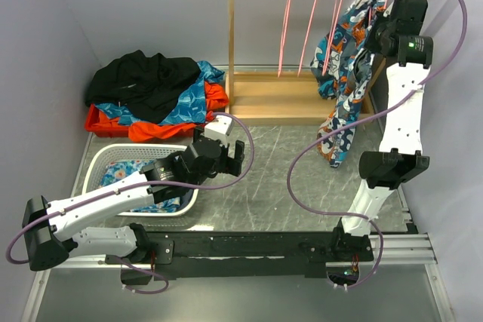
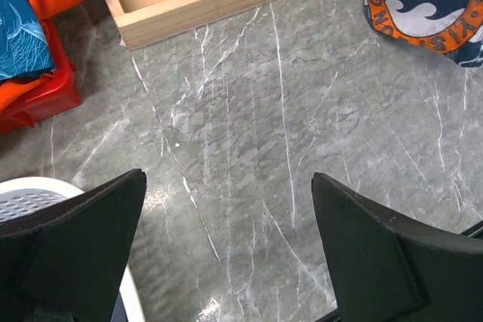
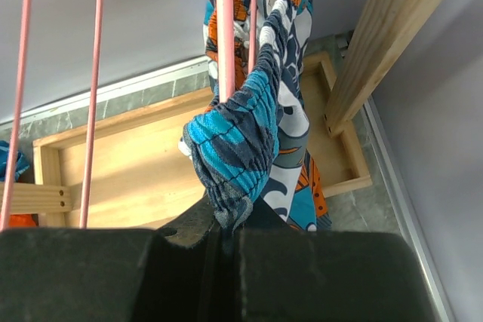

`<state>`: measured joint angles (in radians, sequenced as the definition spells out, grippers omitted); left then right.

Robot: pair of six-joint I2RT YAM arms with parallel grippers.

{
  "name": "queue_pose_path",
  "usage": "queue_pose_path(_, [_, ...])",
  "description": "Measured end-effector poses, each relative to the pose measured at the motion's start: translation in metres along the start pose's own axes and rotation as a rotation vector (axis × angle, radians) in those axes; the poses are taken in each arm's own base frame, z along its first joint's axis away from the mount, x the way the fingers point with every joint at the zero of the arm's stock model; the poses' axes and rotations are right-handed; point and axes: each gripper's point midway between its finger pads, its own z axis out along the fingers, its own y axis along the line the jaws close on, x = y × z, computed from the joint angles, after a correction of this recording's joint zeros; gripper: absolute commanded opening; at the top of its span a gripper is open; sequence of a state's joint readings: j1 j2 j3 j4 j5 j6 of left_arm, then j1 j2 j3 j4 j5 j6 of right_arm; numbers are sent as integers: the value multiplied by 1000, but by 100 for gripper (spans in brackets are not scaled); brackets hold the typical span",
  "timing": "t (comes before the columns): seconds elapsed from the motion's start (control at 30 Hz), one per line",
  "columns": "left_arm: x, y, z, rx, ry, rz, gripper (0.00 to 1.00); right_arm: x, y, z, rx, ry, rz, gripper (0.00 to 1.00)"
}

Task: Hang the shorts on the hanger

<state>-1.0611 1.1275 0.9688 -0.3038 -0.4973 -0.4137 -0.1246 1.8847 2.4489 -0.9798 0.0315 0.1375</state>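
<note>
The right gripper (image 3: 223, 225) is pinched tight on the stretchy top edge of the shorts (image 1: 346, 73), high up just beside the pink hanger (image 3: 225, 35), and the shorts hang long-ways straight down from it, while the left gripper (image 2: 228, 201) sits wide open, far off.

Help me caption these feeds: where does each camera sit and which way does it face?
Top external: above and behind the robot, looking down on table, rack, left arm, right arm.
Left wrist: faces down at the table; open left hand shows.
Right wrist: faces rack; right hand pinches shorts beside hanger.
Shared: all show the shorts.
</note>
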Motion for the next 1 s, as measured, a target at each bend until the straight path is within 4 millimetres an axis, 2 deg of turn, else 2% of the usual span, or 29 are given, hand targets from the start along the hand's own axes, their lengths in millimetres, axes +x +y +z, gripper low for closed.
queue_pose_path(0.1, [0, 0, 0, 3, 1, 0, 96, 2, -1, 2, 3, 5, 4, 0])
queue_pose_path(0.2, [0, -1, 0, 4, 2, 0, 97, 1, -3, 2, 7, 5, 9, 9])
queue_pose_path(0.3, [1, -2, 0, 11, 5, 0, 96, 2, -3, 3, 8, 5, 24, 30])
queue_pose_path(0.33, [1, -2, 0, 12, 5, 0, 96, 1, -2, 4, 7, 1, 32, 42])
queue_pose_path(0.5, [5, -3, 0, 19, 11, 1, 96, 6, -3, 9, 18, 6, 64, 59])
queue_pose_path(0.63, [7, -3, 0, 22, 16, 3, 96, 13, -4, 3, 26, 23, 98, 72])
queue_pose_path(0.73, [6, -3, 0, 23, 14, 2, 96, 14, -5, -11, 32, 20, 123, 77])
queue_pose_path(0.83, [6, -3, 0, 23, 15, -1, 96, 14, -5, -36, 38, 3, 138, 80])
queue_pose_path(1.0, [7, -3, 0, 22, 18, -12, 96, 13, -1, -95, 42, -69, 150, 84])
